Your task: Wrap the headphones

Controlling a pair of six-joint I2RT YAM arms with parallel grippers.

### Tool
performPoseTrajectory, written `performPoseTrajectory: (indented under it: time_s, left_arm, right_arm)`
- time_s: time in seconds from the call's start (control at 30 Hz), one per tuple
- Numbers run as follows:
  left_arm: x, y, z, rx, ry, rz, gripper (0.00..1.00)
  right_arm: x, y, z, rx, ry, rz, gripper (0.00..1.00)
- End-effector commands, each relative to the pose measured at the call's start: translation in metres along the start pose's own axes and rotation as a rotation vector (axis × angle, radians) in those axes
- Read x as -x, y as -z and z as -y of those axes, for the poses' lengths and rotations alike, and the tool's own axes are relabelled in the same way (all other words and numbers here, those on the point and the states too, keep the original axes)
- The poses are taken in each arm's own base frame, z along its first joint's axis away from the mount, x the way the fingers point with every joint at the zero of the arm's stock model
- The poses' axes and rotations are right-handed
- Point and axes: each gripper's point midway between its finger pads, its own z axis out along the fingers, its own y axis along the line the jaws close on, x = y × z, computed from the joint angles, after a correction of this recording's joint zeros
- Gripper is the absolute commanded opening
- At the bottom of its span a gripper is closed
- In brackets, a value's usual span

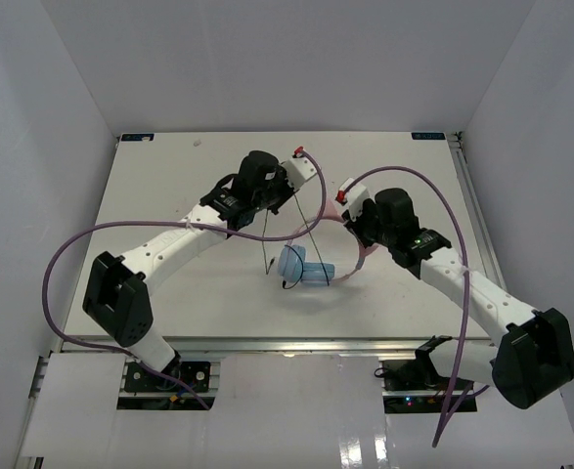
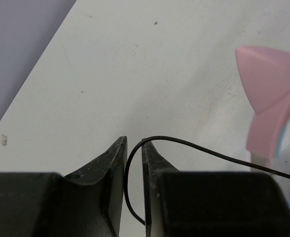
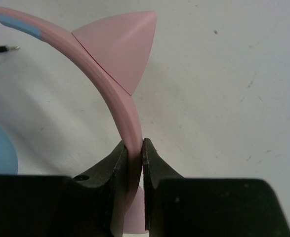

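The headphones [image 1: 318,266] are being held near the middle of the matte white table [image 1: 169,176], between the two arms' wrists. The smooth pink plastic headband [image 3: 116,84], a thin curved strip, is being clamped between the black fingers of the right gripper [image 3: 134,144], whose jaws are being pressed against both of its faces. A solid triangular fin [image 3: 122,44] (shaped much like a cat's ear) is being carried on the band's outer side, just beyond the grip. The two rounded light blue earcups [image 1: 301,268] are being rested close together on the table, at the end of the arch nearer the left arm. The thin, glossy black cord [image 2: 199,148] is being strung up from the earcups to the left gripper [image 2: 134,143], whose jaws are being held slightly apart. The cord is being passed loosely through the narrow gap, along one finger's inner face, with bare table showing beside it. Thick purple cables [image 1: 71,244] are being looped over both arms.
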Motion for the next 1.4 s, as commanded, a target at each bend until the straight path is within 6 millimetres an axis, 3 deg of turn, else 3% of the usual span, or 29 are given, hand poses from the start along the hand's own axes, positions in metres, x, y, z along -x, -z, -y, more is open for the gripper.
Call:
performPoseTrajectory:
  time_s: [0.0,0.17,0.23,0.47,0.67,0.8,0.9,0.97,1.03,1.17,1.27,1.37]
  left_arm:
    - [0.017,-0.002,-0.007,-0.017,0.063,0.115,0.29]
    - [0.008,0.013,0.015,-0.084,0.163,0.209,0.3]
    - [0.023,0.028,0.017,-0.096,0.214,0.301,0.3]
    - [0.03,0.05,0.052,-0.233,0.4,0.478,0.29]
    - [0.037,0.046,0.078,-0.372,0.562,0.545,0.27]
    - [0.036,0.043,0.093,-0.416,0.614,0.564,0.25]
    - [0.03,0.036,0.106,-0.433,0.623,0.558,0.26]
    - [0.029,0.034,0.11,-0.417,0.624,0.592,0.31]
    - [0.025,0.033,0.109,-0.376,0.618,0.636,0.43]
    - [0.007,0.02,0.129,-0.343,0.558,0.679,0.58]
    - [0.009,0.016,0.141,-0.313,0.534,0.761,0.7]
    - [0.011,0.003,0.148,-0.285,0.529,0.818,0.74]
  right_arm:
    - [0.044,0.03,-0.037,0.273,-0.065,0.145,0.08]
    - [0.071,0.052,-0.016,0.398,-0.28,0.204,0.08]
    - [0.082,0.059,-0.008,0.434,-0.333,0.232,0.08]
    - [0.11,0.067,0.036,0.264,-0.441,0.29,0.08]
    - [0.128,0.072,0.076,0.061,-0.558,0.334,0.08]
    - [0.126,0.075,0.106,-0.11,-0.643,0.342,0.08]
    - [0.127,0.072,0.105,-0.097,-0.659,0.338,0.08]
    - [0.127,0.072,0.104,-0.091,-0.658,0.339,0.08]
    - [0.129,0.075,0.105,-0.097,-0.648,0.346,0.08]
    - [0.136,0.082,0.106,-0.097,-0.641,0.354,0.08]
    - [0.143,0.088,0.105,-0.085,-0.65,0.363,0.08]
    - [0.15,0.094,0.1,-0.056,-0.667,0.368,0.08]
